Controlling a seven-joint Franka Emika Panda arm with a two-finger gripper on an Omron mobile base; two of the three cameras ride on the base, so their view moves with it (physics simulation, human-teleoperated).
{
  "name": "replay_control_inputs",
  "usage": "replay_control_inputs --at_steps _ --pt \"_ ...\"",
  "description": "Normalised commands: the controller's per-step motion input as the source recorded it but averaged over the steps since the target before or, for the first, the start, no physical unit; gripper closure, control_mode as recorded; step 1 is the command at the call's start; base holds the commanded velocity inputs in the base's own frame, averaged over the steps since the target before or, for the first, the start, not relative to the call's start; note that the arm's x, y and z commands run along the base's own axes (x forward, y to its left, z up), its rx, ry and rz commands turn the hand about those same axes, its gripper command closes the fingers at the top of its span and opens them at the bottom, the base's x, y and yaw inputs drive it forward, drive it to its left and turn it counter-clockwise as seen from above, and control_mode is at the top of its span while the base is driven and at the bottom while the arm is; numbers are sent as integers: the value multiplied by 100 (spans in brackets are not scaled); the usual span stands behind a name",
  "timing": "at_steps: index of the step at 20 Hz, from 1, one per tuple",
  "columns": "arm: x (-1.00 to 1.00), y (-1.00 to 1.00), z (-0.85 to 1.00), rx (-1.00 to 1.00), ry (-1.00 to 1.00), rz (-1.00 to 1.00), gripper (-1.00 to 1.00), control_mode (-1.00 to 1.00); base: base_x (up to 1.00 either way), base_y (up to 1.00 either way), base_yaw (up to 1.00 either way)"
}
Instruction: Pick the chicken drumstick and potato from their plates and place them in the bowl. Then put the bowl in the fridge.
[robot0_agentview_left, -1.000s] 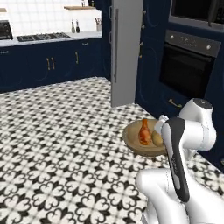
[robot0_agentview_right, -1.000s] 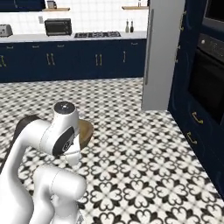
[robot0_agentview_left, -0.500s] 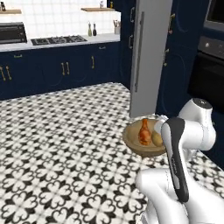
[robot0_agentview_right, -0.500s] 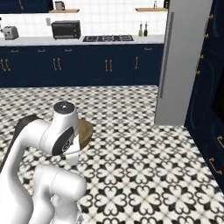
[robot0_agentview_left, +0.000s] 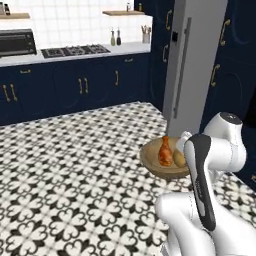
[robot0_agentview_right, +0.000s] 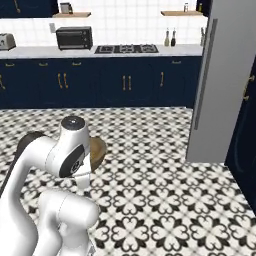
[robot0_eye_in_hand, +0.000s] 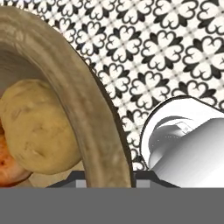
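Bowl (robot0_eye_in_hand: 87, 113) clamped at its rim by the gripper (robot0_eye_in_hand: 105, 181), jaws shut on the wooden wall at the near edge of the hand view. Carried level above the patterned floor (robot0_agentview_left: 75, 170), presumably so the food stays put while the base drives. Holds the potato (robot0_eye_in_hand: 37, 131) tucked against the inner wall, just beside the grip, and a sliver of the chicken drumstick (robot0_eye_in_hand: 8, 168) to its left, touching it. Seen from the left base view as a tan dish (robot0_agentview_left: 152, 162) hanging in front of the white arm (robot0_agentview_left: 205, 190), drumstick (robot0_agentview_left: 165, 151) upright with its narrow end up, potato (robot0_agentview_left: 179, 158) right of it. Farther right and beyond, the grey fridge (robot0_agentview_left: 192, 65) between navy cabinets (robot0_agentview_left: 75, 90), door apparently closed, so opening it looks like a step not yet done. Far wall with cooktop (robot0_agentview_left: 75, 50), microwave (robot0_agentview_left: 17, 42) and bottles (robot0_agentview_left: 115, 37).

Hard to make out: fingertips themselves, buried at the bottom edge behind the rim. Most of the drumstick cut off in the hand view. In the right base view, bowl (robot0_agentview_right: 97, 150) mostly hidden behind the arm's joint, only a brown edge showing. Fridge interior not visible.
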Motion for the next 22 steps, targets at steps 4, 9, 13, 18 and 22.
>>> replay_control_inputs --at_steps 4,9,13,18,22 --pt "0 0 0 0 0 0 100 100 100 65 0" --pt "0 0 0 0 0 0 100 100 100 59 0" --pt "0 0 0 0 0 0 100 100 100 62 0" --pt "0 0 0 0 0 0 100 100 100 60 0" --pt "0 0 0 0 0 0 100 100 100 60 0"
